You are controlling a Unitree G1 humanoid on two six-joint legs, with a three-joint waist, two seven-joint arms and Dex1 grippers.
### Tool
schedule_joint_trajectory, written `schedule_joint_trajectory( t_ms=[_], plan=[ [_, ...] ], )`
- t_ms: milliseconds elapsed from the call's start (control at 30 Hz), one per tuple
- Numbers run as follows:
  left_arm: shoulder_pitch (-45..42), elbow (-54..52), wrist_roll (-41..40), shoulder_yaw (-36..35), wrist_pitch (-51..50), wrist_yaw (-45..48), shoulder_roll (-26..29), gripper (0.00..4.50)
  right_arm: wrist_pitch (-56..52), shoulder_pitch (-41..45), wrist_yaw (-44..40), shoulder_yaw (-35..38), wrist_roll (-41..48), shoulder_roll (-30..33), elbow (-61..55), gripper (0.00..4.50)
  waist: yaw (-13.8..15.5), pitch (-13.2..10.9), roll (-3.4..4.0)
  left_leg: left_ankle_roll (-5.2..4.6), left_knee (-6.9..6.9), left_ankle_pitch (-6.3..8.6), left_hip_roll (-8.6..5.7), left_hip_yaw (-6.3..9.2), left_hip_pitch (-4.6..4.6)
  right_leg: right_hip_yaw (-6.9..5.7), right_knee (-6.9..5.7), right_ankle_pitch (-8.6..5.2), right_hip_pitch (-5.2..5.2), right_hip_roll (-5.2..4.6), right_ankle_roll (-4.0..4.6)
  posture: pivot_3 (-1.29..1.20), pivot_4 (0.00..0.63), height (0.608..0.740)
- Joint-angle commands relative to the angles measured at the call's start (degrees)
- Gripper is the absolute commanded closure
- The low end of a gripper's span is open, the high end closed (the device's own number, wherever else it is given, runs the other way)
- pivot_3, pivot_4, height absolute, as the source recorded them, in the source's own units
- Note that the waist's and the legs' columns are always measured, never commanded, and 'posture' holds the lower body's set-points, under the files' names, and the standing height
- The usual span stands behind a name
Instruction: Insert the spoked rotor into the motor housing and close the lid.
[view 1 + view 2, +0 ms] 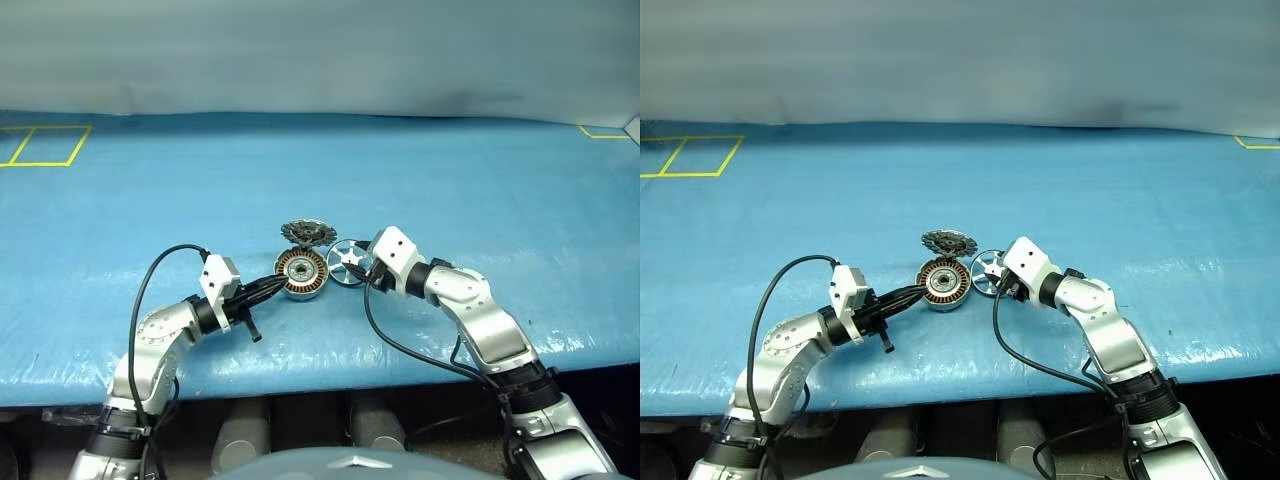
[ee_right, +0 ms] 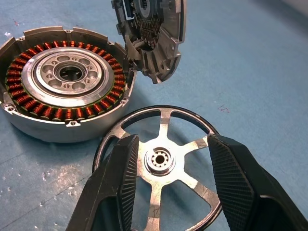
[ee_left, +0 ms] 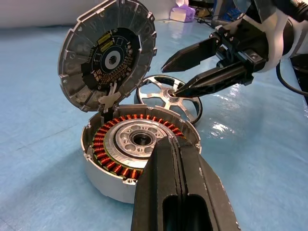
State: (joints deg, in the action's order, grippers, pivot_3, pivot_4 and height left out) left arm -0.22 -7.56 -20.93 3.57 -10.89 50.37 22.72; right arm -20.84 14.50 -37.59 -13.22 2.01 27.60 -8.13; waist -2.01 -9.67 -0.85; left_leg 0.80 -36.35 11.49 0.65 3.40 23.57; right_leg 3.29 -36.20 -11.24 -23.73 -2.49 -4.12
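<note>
Black fingers of the right gripper [image 2: 168,187] stand apart, one on each side of the hub of the spoked rotor [image 2: 161,161], hanging just over the wheel; contact with it cannot be told. Rotor rests tilted on the blue sheet [image 1: 480,190], dark ring outside, silver spokes running in to a small bored hub. In the left wrist view one right fingertip [image 3: 185,89] sits at the rotor's hub, the other raised clear above it.

Left gripper [image 3: 179,159]: fingers pressed together, nothing between them, tips at the near wall of the motor housing [image 3: 139,144]; whether they touch the rim cannot be told.

Housing sits just beside the rotor, on the rotor's left as the head views show it, the rotor's rim resting against the housing. Copper-brown windings ring a silver centre with a dark bore. Housing open: the lid [image 3: 108,53] stands nearly upright on its hinge at the far edge of the housing, inner face toward the robot, dark circuit ring and gold contacts showing, scalloped rim.

All three parts cluster at mid-width of the sheet, nearer its front edge than its back edge. Right arm comes in from the front right, left arm from the front left, black cables looping off each wrist. Yellow tape outlines [image 1: 40,145] lie at the far left corner of the sheet, another tape mark at the far right corner.
</note>
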Motion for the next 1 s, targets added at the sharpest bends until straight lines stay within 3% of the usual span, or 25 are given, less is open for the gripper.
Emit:
schedule_joint_trajectory(
  t_ms=[33,633,933,1000],
  plan=[
    [0.67,-0.54,-0.27,-0.04,1.42,-0.08,-0.28,4.50,-0.44,0.83,-0.21,-0.28,-0.76,0.24,-1.44,2.07,-0.01,0.00,0.00,0.00,0.01,0.00,0.00,0.00,0.00,0.00,0.00,0.00,0.00,0.00,0.00,0.00,0.150,0.740],
    [1.64,-0.18,0.06,1.50,1.22,2.60,1.34,4.50,-2.37,1.22,1.41,-5.34,-8.90,0.94,3.36,2.07,-0.06,0.03,-0.04,0.00,-0.02,0.00,0.01,-0.01,-0.05,-0.01,0.01,0.00,0.04,0.00,0.00,0.00,0.150,0.740],
    [2.00,0.41,0.94,1.76,2.17,1.77,0.96,4.50,-6.23,1.51,-0.23,-4.96,-8.63,1.38,2.56,2.07,0.01,0.13,-0.13,0.00,-0.12,0.00,0.03,0.00,-0.08,-0.01,0.01,0.00,0.11,-0.02,0.00,0.00,0.150,0.740],
    [2.10,0.40,1.03,1.82,2.33,1.65,0.94,4.50,-7.14,1.39,0.08,-4.80,-9.04,1.44,2.42,2.71,0.02,0.13,-0.13,0.00,-0.12,0.00,0.03,0.00,-0.08,-0.02,0.02,0.00,0.11,-0.02,0.00,0.00,0.150,0.740]
  ],
)
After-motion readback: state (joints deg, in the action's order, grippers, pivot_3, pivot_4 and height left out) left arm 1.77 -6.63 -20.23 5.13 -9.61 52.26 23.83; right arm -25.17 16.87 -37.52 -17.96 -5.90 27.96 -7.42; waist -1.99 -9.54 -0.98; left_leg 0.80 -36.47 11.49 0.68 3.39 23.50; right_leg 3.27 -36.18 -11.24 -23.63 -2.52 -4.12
